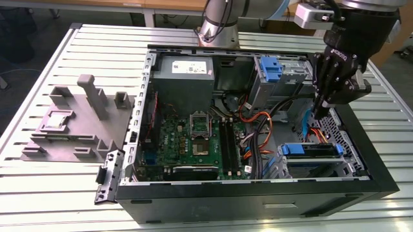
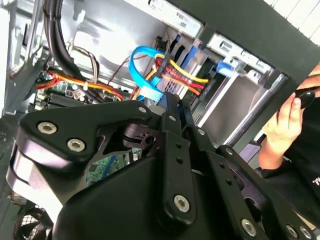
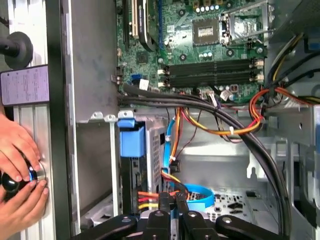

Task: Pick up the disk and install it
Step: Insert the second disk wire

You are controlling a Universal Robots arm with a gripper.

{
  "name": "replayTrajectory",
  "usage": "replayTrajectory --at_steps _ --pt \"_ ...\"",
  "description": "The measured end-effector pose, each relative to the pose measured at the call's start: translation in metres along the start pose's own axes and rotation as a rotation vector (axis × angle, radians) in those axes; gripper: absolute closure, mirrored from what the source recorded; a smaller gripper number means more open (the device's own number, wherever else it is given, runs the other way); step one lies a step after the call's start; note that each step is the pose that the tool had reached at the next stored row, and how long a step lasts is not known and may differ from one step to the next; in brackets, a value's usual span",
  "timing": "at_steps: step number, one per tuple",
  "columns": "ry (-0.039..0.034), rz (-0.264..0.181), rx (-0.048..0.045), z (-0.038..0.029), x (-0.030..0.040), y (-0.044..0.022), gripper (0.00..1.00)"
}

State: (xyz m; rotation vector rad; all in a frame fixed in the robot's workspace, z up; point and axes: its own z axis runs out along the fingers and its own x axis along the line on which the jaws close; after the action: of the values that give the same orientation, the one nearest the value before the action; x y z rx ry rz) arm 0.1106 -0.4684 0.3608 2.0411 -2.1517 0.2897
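A black computer case sits open at the exterior view's centre on a pale grey slatted surface. Inside, a green motherboard shows beside orange and yellow cables. The disk, dark with a bright blue bracket, lies at lower right. A matte grey fixture stands at left. The robot's hand is black, upper right.
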Motion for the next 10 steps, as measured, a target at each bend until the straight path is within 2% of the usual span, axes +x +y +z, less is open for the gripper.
replayTrajectory --at_steps 3,5,10 --pt "-0.0003 -0.002 0.0029 0.0007 0.0021 0.0057 0.84" --pt "-0.0022 -0.004 0.0064 0.0019 0.0040 0.0065 0.84" --pt "-0.0269 -0.005 0.0154 0.0053 0.0085 0.0065 0.84"
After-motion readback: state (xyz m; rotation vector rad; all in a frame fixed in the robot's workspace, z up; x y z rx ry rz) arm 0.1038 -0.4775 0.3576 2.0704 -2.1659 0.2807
